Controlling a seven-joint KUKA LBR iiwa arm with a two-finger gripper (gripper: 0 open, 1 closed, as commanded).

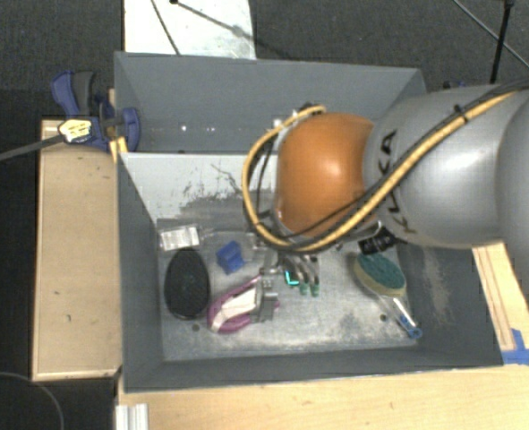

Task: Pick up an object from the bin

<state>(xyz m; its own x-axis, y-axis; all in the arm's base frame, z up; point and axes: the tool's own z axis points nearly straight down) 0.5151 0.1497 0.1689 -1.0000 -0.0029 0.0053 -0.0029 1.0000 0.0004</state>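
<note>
Where purple pouch [235, 310] lies, gripper [284, 285] seemingly hangs close.

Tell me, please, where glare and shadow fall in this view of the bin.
In the camera view, a soft highlight sits on the orange cover and a broader sheen on the silver arm; small glints dot the bin's back wall; the floor beside the hand looks shaded by the arm; the black oval thing at left shows little surface detail.

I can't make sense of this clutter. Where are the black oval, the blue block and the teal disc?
Black oval [186, 283]: camera view, middle of its domed top.
Blue block [230, 257]: camera view, its top face.
Teal disc [382, 272]: camera view, centre of its teal face.
</note>
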